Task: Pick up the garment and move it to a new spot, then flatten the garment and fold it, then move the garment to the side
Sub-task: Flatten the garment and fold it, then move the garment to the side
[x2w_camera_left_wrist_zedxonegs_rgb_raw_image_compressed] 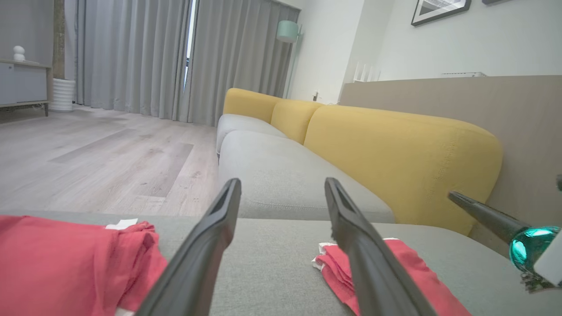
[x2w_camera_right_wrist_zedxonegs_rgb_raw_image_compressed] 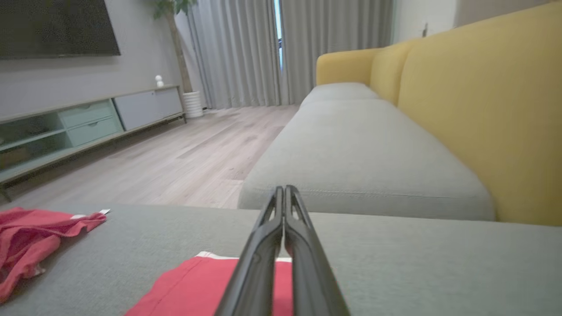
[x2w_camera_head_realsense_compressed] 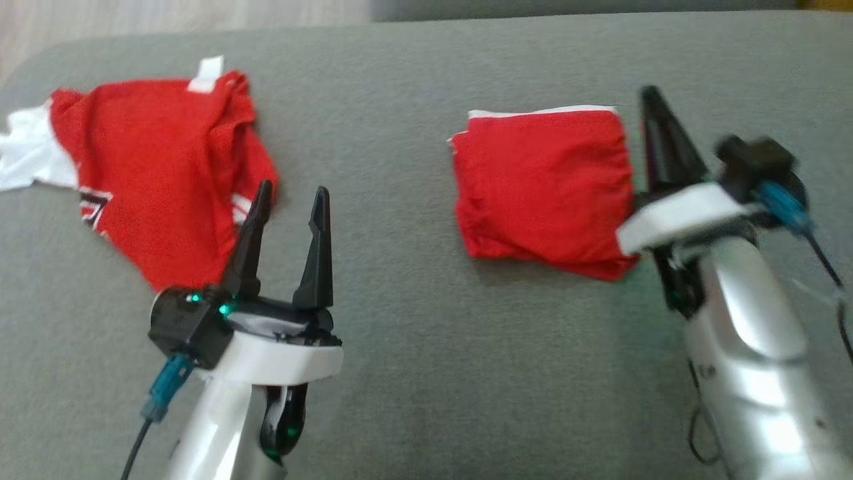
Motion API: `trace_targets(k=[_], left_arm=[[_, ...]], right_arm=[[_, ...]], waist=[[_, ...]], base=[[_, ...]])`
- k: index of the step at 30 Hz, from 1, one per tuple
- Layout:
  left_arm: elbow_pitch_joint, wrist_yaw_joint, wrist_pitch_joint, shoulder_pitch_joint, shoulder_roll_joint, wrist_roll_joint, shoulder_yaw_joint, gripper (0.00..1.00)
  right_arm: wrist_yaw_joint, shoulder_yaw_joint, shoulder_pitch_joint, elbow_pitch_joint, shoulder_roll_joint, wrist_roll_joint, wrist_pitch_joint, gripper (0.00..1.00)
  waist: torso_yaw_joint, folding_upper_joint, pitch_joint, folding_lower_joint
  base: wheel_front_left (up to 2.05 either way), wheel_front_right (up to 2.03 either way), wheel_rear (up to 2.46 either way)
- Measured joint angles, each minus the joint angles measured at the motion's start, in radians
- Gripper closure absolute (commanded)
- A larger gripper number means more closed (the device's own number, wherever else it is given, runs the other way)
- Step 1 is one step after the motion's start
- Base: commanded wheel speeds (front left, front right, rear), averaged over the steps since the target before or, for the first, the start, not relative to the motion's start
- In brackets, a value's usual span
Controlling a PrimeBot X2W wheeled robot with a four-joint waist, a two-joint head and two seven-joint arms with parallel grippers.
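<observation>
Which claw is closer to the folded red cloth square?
Right. The right claw, shut, sits beside the right edge of the folded red cloth square; the left claw, open, is off to its left.

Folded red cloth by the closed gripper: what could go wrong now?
1. The right gripper is shut and sits close to the folded garment's right edge. A sideways move could snag the cloth and undo the fold.
2. The left gripper is open at the crumpled garment's edge. It might pinch just one layer, so the cloth could bunch instead of lifting cleanly.
</observation>
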Motion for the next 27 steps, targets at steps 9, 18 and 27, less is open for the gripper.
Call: trace_targets(k=[9,18,27], left_arm=[[0.0,-0.001,0.0,0.031,0.0,0.009,0.005,0.0],[0.003,-0.003,0.0,0.071,0.001,0.016,0.016,0.0],[0.005,-0.011,0.0,0.086,0.001,0.016,0.025,0.0]], right_arm=[[0.0,-0.139,0.266,-0.24,0.002,-0.014,-0.002,0.0],[0.0,-0.162,0.435,-0.388,0.012,0.024,-0.004,0.0],[0.0,-0.16,0.447,-0.416,0.013,0.03,-0.004,0.0]], waist=[[-0.084,0.0,-0.045,0.0],[-0.122,0.0,-0.07,-0.0001],[-0.123,0.0,-0.081,0.0001]], base=[[0.0,0.0,0.0],[0.0,0.0,0.0],[0.0,0.0,0.0]])
